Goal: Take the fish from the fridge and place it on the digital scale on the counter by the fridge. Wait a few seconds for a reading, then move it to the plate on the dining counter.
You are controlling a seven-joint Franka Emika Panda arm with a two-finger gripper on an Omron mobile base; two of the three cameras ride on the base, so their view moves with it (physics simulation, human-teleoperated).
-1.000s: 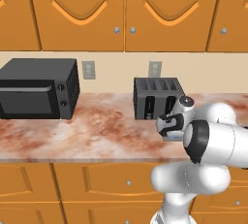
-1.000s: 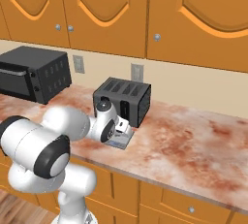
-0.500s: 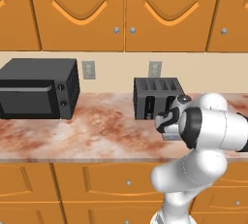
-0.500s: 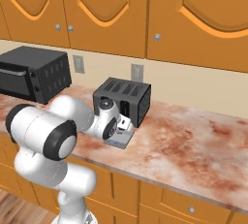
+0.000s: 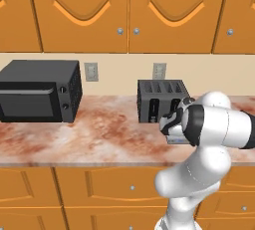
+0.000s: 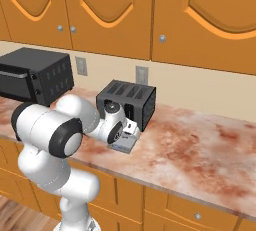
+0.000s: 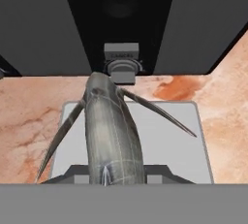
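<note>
Hand view has the jaws clenched on the fish [image 7: 112, 136], now lowered over the digital scale [image 7: 169, 143] before the toaster [image 6: 126, 104]; weighing can begin

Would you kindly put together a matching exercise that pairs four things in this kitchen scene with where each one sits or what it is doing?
Things:
1. fish
2. digital scale
3. toaster
4. microwave

Places or states:
A. black, at the far left of the counter
B. flat grey slab just in front of the toaster
C. held between the fingers above the slab
D. black and slotted, against the wall below an outlet

Pairs: 1-C, 2-B, 3-D, 4-A
</note>
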